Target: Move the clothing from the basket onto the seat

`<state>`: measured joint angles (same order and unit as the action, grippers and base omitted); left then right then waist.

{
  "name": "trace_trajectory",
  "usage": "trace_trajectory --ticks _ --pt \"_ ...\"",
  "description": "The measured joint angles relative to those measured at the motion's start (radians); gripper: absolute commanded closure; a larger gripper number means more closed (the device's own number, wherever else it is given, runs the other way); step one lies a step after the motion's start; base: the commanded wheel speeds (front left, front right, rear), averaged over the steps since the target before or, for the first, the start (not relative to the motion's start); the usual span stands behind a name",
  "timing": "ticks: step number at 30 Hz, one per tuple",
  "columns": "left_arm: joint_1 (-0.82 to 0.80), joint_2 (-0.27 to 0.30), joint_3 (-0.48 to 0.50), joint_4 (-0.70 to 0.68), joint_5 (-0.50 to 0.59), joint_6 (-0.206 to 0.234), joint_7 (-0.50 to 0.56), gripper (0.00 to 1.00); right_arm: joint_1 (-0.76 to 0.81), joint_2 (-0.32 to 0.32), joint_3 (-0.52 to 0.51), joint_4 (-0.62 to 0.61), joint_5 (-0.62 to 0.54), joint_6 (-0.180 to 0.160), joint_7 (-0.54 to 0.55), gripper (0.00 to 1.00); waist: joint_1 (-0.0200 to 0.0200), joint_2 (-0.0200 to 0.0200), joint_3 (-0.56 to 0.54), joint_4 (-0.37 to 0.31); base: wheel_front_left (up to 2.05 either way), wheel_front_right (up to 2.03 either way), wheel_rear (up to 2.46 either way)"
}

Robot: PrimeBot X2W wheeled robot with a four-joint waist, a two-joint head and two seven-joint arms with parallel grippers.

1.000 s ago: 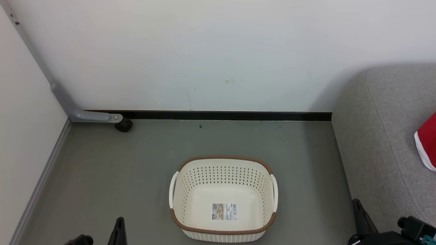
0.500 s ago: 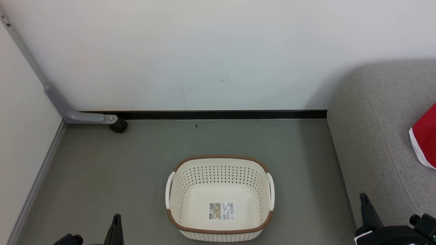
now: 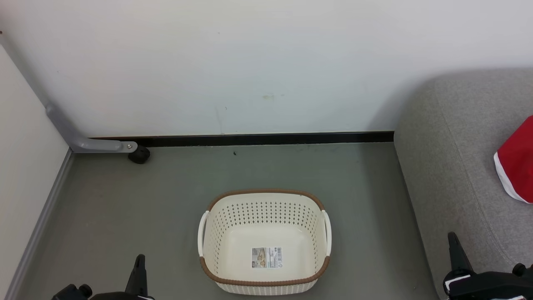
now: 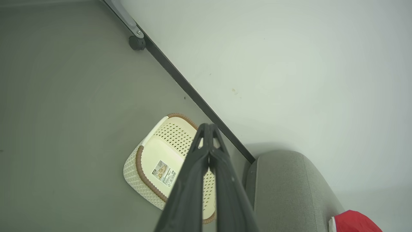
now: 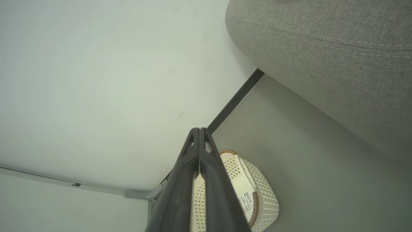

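I see one basket (image 3: 265, 193) on the floor (image 3: 125, 200); one piece of red clothing (image 3: 516, 166) on the seat (image 3: 454, 166), away from its left edge; left gripper (image 4: 208, 126) and right gripper (image 5: 198, 130), fingers pressed together.

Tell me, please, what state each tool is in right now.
Left tool: closed, holding nothing.
Right tool: closed, holding nothing.

Soft even light, sharp, faint shadows
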<state>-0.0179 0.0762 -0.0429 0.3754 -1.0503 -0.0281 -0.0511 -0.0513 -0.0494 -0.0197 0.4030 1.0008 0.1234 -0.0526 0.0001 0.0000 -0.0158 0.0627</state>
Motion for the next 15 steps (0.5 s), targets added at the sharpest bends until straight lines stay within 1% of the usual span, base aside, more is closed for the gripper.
trace_trajectory --ticks 15 --pt "-0.018 -0.010 0.041 -0.023 -0.163 -0.034 0.053 1.00 -0.006 0.002 -0.037 -0.032 0.188 0.000 0.053 1.00 0.0000 0.0000 0.006 -0.020 0.00 0.00 0.00"
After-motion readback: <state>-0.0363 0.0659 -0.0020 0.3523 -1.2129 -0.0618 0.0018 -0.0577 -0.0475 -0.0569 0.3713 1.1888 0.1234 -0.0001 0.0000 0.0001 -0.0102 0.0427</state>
